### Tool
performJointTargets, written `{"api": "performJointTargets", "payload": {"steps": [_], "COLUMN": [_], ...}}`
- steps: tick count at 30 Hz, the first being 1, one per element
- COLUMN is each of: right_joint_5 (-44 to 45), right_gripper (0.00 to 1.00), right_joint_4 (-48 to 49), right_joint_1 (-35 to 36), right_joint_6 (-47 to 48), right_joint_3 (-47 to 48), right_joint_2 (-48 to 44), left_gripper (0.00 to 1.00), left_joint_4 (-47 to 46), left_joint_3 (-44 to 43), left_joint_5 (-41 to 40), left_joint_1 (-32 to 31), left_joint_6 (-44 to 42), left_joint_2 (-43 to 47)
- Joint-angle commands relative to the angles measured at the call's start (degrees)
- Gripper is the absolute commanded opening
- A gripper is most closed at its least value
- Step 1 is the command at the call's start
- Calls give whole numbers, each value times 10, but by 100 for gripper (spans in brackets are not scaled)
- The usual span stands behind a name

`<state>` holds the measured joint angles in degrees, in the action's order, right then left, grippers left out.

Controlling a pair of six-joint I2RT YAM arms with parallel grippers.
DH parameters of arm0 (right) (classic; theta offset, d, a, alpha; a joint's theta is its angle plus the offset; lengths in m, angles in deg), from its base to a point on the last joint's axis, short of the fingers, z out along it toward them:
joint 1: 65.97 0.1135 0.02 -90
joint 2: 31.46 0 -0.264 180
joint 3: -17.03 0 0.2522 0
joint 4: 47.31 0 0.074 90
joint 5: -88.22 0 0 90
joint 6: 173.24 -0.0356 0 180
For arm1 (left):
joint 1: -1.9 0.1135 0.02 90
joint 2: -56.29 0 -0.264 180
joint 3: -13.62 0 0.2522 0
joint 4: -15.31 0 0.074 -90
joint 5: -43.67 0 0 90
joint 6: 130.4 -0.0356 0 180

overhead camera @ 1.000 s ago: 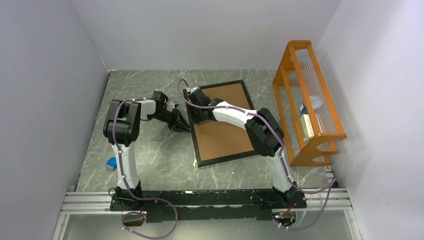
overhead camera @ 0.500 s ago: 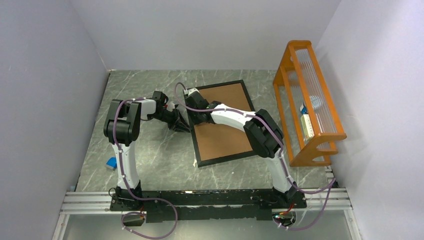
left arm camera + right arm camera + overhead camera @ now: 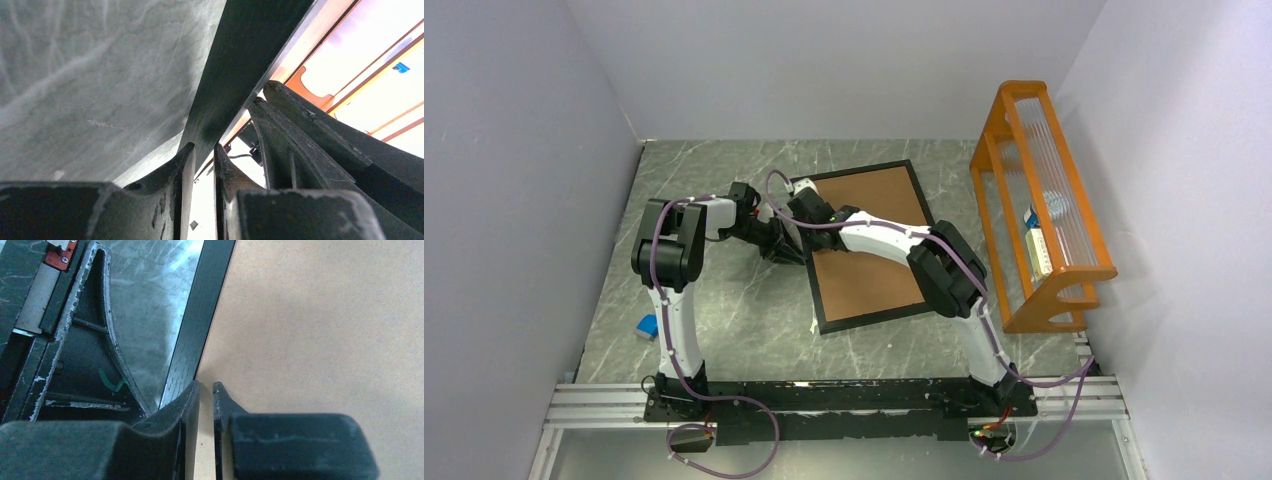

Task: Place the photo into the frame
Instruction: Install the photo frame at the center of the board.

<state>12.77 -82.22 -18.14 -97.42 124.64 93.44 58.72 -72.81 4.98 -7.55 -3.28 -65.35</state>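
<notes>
Up close, the left gripper (image 3: 200, 155) sits at the bottom centre of its wrist view. Its two black fingers are drawn nearly together, with only a thin slit between them. The frame (image 3: 240, 65), seen here as a thin black bar, runs from the top centre of that view down to the fingertips. Whether the tips are pinching it cannot be told. Grey marbled table (image 3: 75, 75) fills the left of the view.

The right gripper (image 3: 205, 390) is at the bottom centre of its own wrist view. Its fingers are likewise almost closed, leaving a narrow gap with nothing visible in it. The tips hang over the line where the frame's black left bar meets the brown board (image 3: 325, 315) that fills the frame's opening. A finger of the left gripper shows as a black triangle at the left of this view, on the outer side of the same bar.

Seen from overhead, both arms reach toward the middle of the picture and meet at the frame's left side, near its upper left corner. The frame lies on the table a little askew, with the brown board facing up. A small white sliver (image 3: 814, 325) pokes out at the frame's lower left corner. An orange wooden rack (image 3: 1039, 200) stands near the frame at the right of the picture. A small blue object (image 3: 647, 324) lies at the lower left of the table, beside the left arm.
</notes>
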Motion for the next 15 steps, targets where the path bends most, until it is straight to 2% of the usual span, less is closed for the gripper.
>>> {"api": "performJointTargets", "payload": {"steps": [1,7,15], "right_joint_5": [91,54,7], "right_gripper": [13,0,0], "right_joint_4": [-129,-96,-71], "right_joint_1": [-34,-44,-60], "right_joint_6": [12,-12,-46], "right_joint_3": [-32,-54,-62], "right_joint_2": [39,-2,-51], "left_gripper": [23,23,23], "left_joint_4": [42,43,44], "left_joint_3": [38,37,33], "left_joint_5": [-196,-197,-193], "left_joint_1": [-12,-12,-12], "left_joint_6": [-41,-40,-39], "left_joint_2": [-56,-55,-47]}}
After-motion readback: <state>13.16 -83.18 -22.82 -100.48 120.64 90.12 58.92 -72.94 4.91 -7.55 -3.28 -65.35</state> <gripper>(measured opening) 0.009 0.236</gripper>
